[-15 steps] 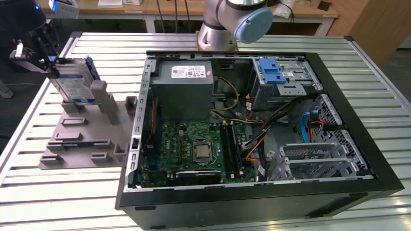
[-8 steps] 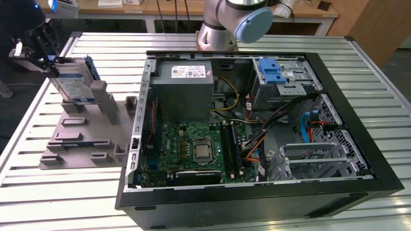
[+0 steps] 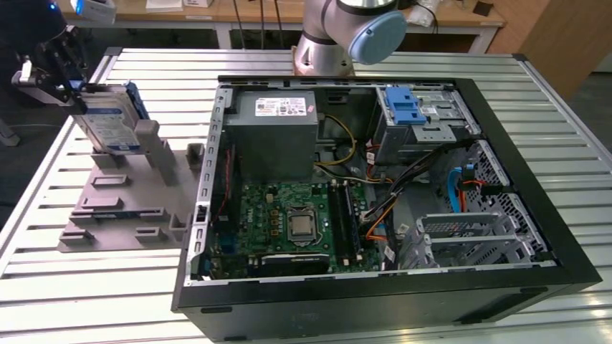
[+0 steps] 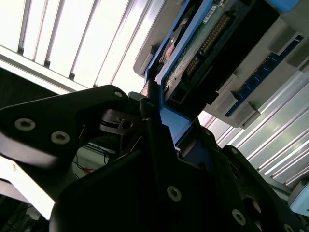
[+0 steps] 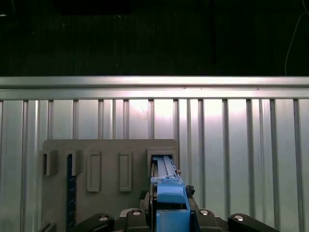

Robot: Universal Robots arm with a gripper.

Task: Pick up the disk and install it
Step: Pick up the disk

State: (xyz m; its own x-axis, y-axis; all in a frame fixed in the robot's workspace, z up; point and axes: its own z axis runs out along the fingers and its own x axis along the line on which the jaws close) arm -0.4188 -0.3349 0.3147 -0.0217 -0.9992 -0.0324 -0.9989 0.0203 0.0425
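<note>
In the exterior view the disk [image 3: 107, 122], silver-grey with a white-and-blue label and a blue carrier frame, stands on edge at the far end of the grey slotted holder [image 3: 125, 208], on the exterior view's left. My gripper [image 3: 69, 92] is shut on the disk's upper edge. Whether the disk still sits in its slot or is just above it I cannot tell. The second wrist view has the black fingers [image 4: 149, 130] clamping the blue frame, and the disk's [image 4: 203, 43] circuit-board side runs away from them. In the first wrist view the blue carrier [image 5: 169, 200] sits between the gripper [image 5: 169, 220] jaws above the holder [image 5: 106, 159].
An open computer case [image 3: 535, 179] lies on the slatted metal table [image 3: 574, 107] to the exterior view's right of the holder. It contains a grey power-supply box [image 3: 277, 132], a motherboard [image 3: 297, 222], cables and a metal drive cage with a blue latch [image 3: 413, 111]. The arm's base [image 3: 330, 39] stands behind the case.
</note>
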